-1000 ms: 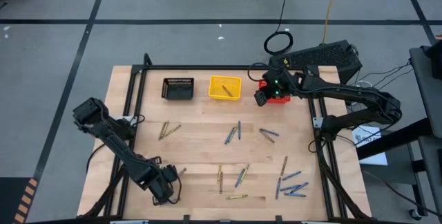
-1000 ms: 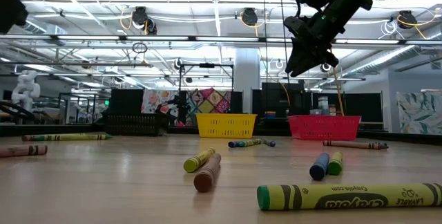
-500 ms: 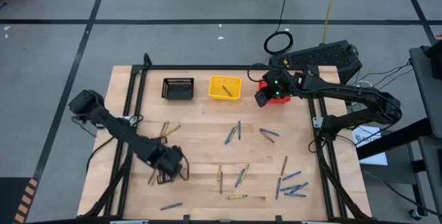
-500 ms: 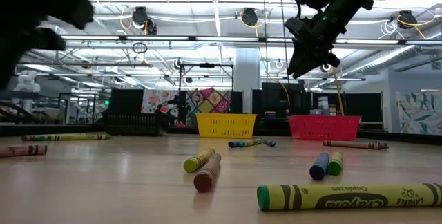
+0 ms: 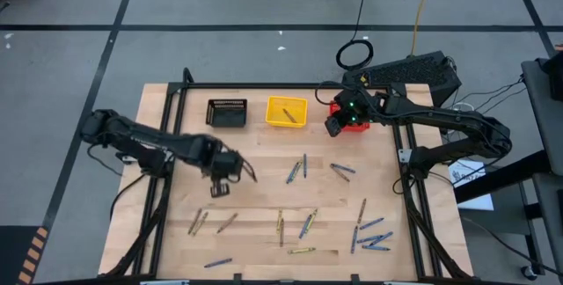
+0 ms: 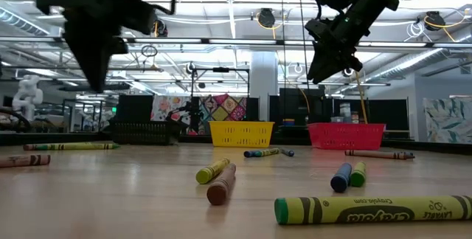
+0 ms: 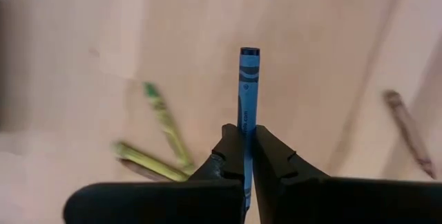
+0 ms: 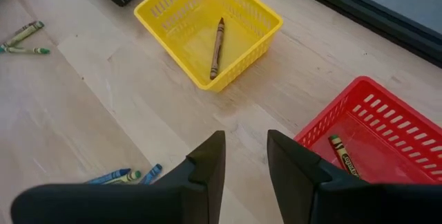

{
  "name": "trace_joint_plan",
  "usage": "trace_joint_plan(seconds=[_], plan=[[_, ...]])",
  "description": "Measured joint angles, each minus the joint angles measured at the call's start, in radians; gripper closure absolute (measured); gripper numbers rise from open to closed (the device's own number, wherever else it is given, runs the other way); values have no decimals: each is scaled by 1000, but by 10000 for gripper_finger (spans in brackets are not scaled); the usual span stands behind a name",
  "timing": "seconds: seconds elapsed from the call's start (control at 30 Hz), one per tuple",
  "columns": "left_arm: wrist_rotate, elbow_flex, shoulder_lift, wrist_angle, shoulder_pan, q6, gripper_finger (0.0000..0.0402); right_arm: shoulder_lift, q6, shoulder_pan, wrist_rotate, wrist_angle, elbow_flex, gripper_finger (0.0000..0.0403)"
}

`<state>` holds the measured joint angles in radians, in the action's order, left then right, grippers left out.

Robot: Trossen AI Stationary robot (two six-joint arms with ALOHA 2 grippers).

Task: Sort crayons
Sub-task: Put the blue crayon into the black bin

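The left gripper (image 5: 230, 172) is now carrying a blue crayon (image 7: 247, 92) pinched between its closed fingers (image 7: 228, 156); a second ago it was down by the table's (image 5: 264, 193) near left corner, and it has since swung up toward the middle of the left half, heading for the far edge where the baskets stand. That suggests a pick is done and a delivery is under way, most likely to the black basket (image 5: 227, 113) (the yellow basket (image 8: 207, 27) is already holding a brown crayon (image 8: 217, 47), and the red basket (image 8: 359, 137) an olive one (image 8: 341, 153)). The right gripper (image 8: 245, 162) is hovering, as before, with its fingers parted, at the far edge between the yellow and red baskets. Many crayons are lying loose across the near half of the table, so the sorting looks to be at an early stage.
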<state>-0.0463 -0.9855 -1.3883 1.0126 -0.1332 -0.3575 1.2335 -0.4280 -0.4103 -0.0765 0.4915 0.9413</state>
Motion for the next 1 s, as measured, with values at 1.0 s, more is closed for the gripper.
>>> trace_joint_plan(seconds=[1.0], plan=[[102, 0, 0, -200, 803, 576, 400, 0, 84, 0, 0, 0, 0, 307]])
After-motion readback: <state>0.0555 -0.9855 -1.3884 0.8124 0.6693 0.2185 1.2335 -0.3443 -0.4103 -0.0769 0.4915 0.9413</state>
